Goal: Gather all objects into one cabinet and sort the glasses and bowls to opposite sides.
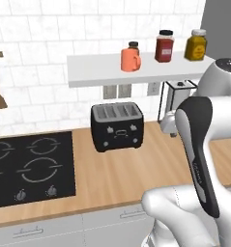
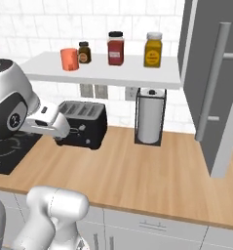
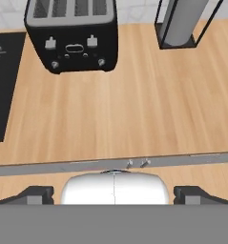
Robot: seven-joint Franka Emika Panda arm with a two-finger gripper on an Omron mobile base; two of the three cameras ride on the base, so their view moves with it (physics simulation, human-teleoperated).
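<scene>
Cup: salmon-orange, upright on the white shelf, at the left end of a row. Just beside it stands a small dark jar, then a red jar and a yellow jar, spaced along the board. No other cup or bowl can be made out here.

Shelf: white board on the tiled wall, above the desk; a tall grey panel rises at its right end.

Desk items: black toaster below the shelf, paper towel holder to its right, hob to its left.

End effector: released, fingers spread wide with nothing between them (the hand view shows the two tips far apart at the bottom edge). It looks down at bare wood in front of the toaster, well apart from the cup.

Arm: elbow folded high, forearm reaching forward over the desk front, hand low and pointed downward toward the desk.

Step in hand, judged: reaching for the cup. To do it well the hand should rise above the toaster, turn to face the shelf and come at the cup level from the front, so the fingers straddle its sides. The dark jar stands close behind the cup and could be knocked; a grip low on the cup's body, square to its sides, would suit.
</scene>
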